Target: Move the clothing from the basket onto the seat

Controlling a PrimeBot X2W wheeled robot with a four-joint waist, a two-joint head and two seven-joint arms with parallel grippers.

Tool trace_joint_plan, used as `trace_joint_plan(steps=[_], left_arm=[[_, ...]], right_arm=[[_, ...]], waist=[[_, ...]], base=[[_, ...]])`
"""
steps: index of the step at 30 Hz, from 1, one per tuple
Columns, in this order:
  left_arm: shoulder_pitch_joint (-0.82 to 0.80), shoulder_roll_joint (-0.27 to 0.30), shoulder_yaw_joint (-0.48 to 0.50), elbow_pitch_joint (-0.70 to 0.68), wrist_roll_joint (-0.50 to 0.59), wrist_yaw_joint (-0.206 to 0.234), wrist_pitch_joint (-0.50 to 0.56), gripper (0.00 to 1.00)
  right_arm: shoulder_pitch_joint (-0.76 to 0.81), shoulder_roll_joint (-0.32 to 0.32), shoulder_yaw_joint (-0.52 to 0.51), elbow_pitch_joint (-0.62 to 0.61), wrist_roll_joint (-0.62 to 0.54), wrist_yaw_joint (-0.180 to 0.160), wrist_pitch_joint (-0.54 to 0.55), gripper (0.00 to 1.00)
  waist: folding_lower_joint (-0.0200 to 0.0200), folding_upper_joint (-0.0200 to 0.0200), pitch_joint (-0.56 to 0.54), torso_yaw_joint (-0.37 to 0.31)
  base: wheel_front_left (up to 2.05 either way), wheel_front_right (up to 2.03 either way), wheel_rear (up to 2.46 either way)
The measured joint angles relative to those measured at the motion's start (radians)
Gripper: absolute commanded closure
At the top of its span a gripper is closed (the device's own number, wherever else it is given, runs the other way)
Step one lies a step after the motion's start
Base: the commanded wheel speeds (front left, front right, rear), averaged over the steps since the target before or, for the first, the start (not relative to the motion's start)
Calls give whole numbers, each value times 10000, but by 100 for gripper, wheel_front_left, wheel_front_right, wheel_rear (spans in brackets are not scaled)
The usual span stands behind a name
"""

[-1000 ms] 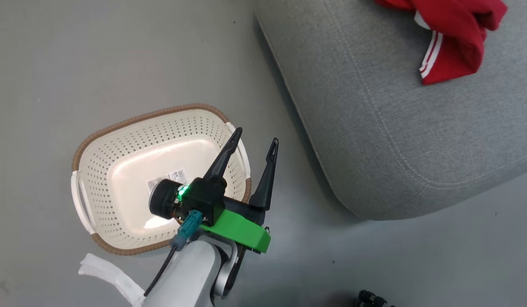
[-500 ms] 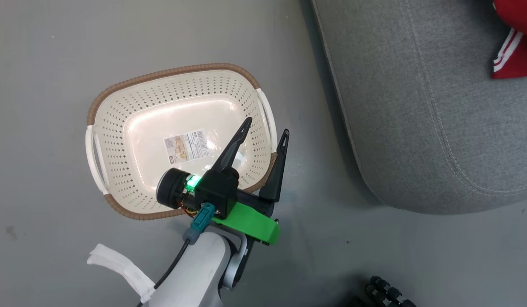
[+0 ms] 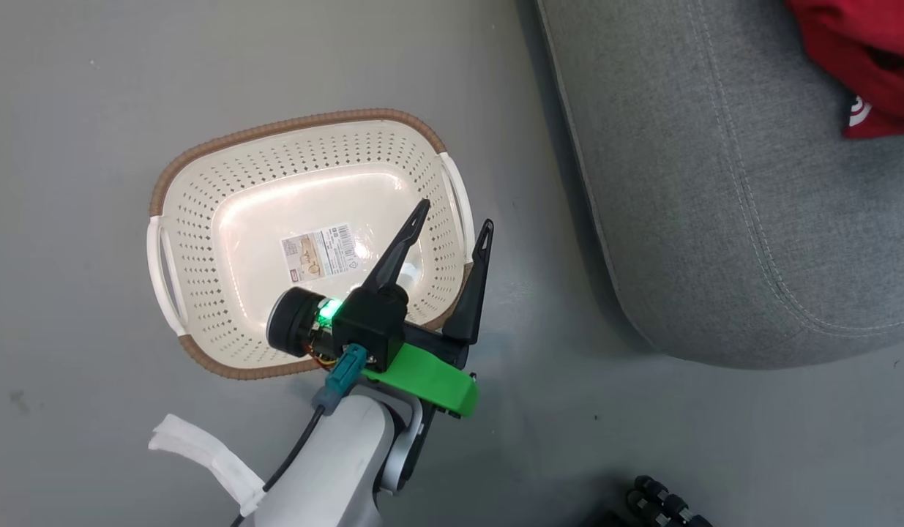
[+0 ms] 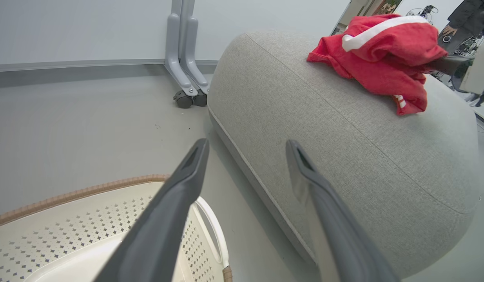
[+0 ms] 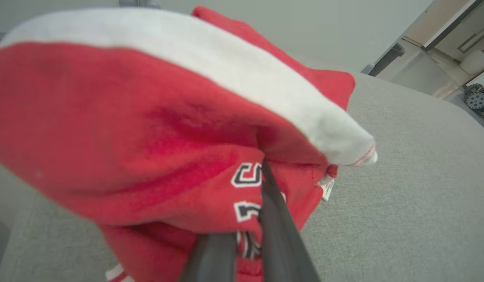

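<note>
Nearest, at the foot of the head view: the pale forearm (image 3: 334, 468) and green bracket (image 3: 422, 380) of the left arm, with a white padded strip (image 3: 203, 457) attached to the arm, sticking out over the grey floor (image 3: 71, 146). At the lower right corner, a black ribbed object (image 3: 667, 505), too cropped to identify.

Next, the left gripper (image 3: 454, 215), fingers spread wide and gripping nothing, poised over the near right corner of the basket (image 3: 305, 126). One finger above the perforated wall, the other outside the rim by the white right handle (image 3: 457, 201). On the basket's smooth bottom, a label sticker (image 3: 321, 251). Basket on the floor, near the seat (image 3: 700, 183) but apart from it, with a band of floor between.

Farther on, the seat's rounded near corner and stitched seam. On the seat's top, toward its far right edge, the clothing (image 3: 861, 66): bright red and bunched, with white stripe and white lettering on show. Pinched into that bundle, the right gripper (image 5: 261, 176), fingers drawn close together on a fold of red fabric just under the white band. In the left wrist view, the lower folds of the clothing resting on the cushion.

Beyond the seat, the castered grey legs (image 4: 187, 78) of a partition against a pale wall.
</note>
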Motion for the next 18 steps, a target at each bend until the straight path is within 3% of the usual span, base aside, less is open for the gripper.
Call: trace_joint_plan(steps=[1,2,3,4,18], left_arm=[[0,-2,8,17,-10,-19,0,0],[1,-2,17,38,-31,-36,0,0],[4,0,40,59,-73,-75,0,0],[7,2,54,75,-88,-92,0,0],[680,0,560,54,-529,-504,0,0]], right_arm=[[12,13,194,128,199,-2,0,100],[41,27,466,213,474,0,0,84],[60,21,694,255,660,0,0,13],[58,4,811,307,759,2,0,0],[405,-566,2054,566,2061,2,0,0]], waist=[[0,0,-41,-17],[0,0,-93,-37],[0,0,-156,-56],[0,0,-210,-70],[-1,0,-1685,-317]], base=[[0,0,0],[0,0,0],[0,0,0],[0,0,0],[0,0,0]])
